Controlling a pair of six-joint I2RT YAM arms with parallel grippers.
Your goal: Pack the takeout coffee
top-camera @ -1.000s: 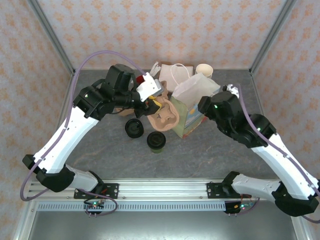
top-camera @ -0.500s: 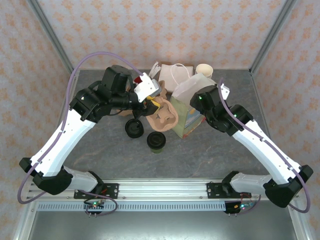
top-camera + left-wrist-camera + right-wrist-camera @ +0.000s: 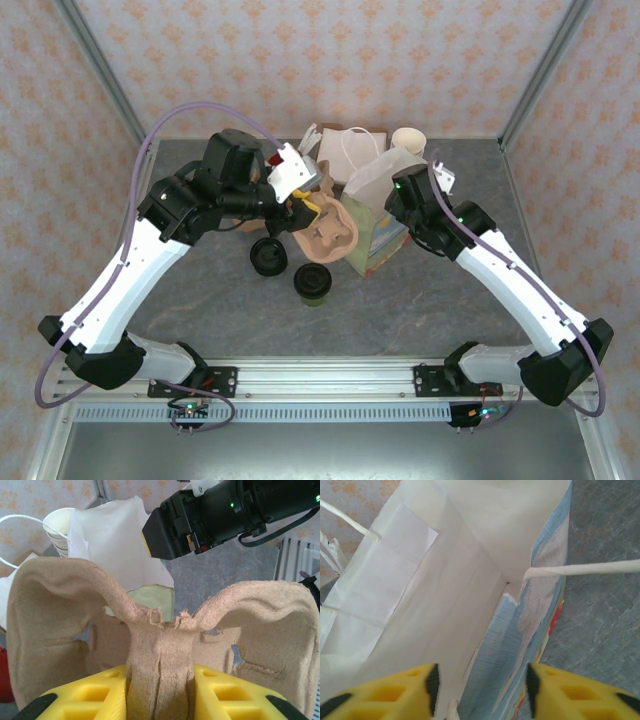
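Note:
The takeout coffee (image 3: 312,283), a small dark cup with a black lid, stands upright on the table in front of the bag. My left gripper (image 3: 303,202) is shut on the middle ridge of a brown pulp cup carrier (image 3: 328,236), which hangs just left of the paper bag (image 3: 375,180). In the left wrist view the yellow fingers (image 3: 87,695) press both sides of the carrier (image 3: 55,610). My right gripper (image 3: 480,686) is open at the bag's mouth, with the bag's blue printed side wall (image 3: 520,630) standing between its fingers.
A low black lid disc (image 3: 268,256) lies left of the coffee. A stack of cream-rimmed cups (image 3: 408,140) and a brown box of white napkins (image 3: 345,148) stand at the back. The right arm's black wrist (image 3: 210,515) hangs close above the bag's mouth.
The right arm has swung in to the left and reached the bag's mouth, and its jaws have narrowed. The left arm and the carrier have barely shifted.

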